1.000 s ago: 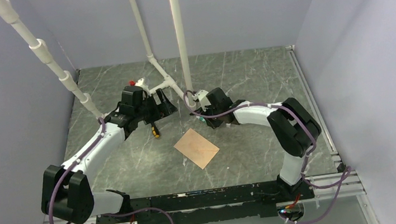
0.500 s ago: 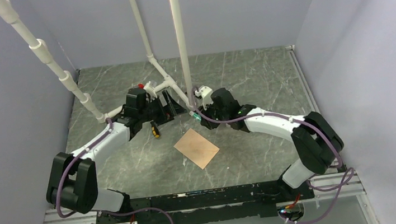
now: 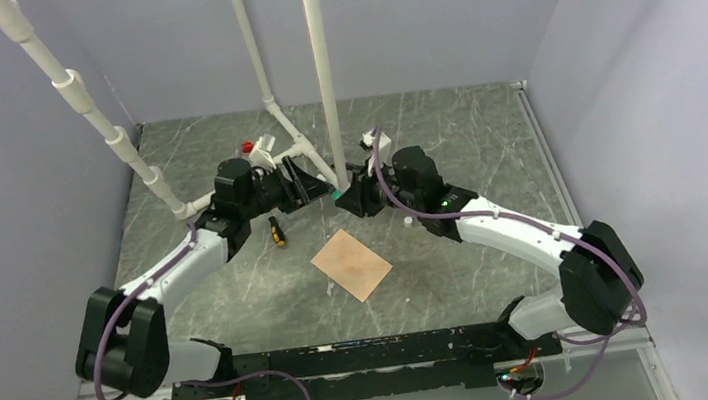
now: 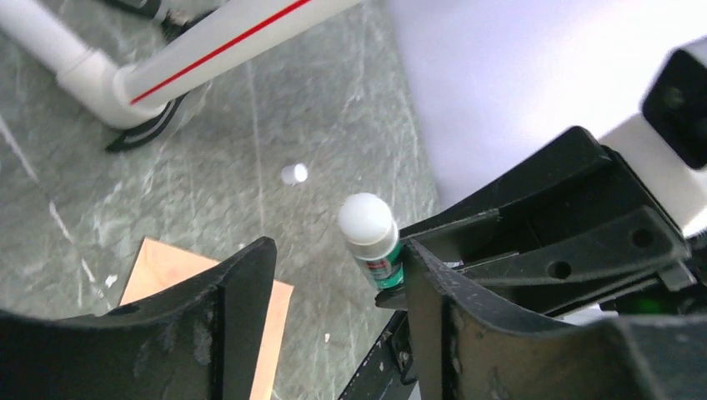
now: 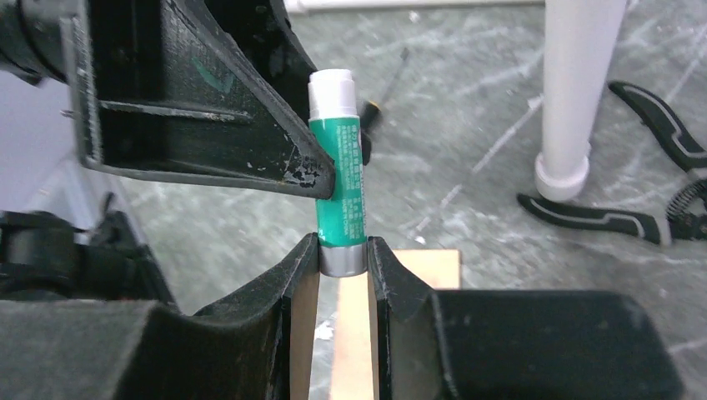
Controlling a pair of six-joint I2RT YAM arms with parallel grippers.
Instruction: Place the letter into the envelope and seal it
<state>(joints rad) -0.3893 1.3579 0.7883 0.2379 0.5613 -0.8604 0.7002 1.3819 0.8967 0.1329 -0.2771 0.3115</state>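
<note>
We note both arms have closed in; grippers now meet at far centre, where a second ago they stood apart. Right gripper [image 5: 343, 250] clenched on base of green glue stick [image 5: 339, 175]. Left gripper [image 4: 338, 248] fingers spread, straddling stick's white tip. Envelope [image 3: 352, 265] flat on table, 6 o'clock from grippers, unmoved. Small white cap [image 4: 293, 173] on table, 4 o'clock from stick.

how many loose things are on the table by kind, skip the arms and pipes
glue stick: 1
white cap: 1
peach paper: 1
screwdriver: 1
pliers: 1
total: 5
</note>
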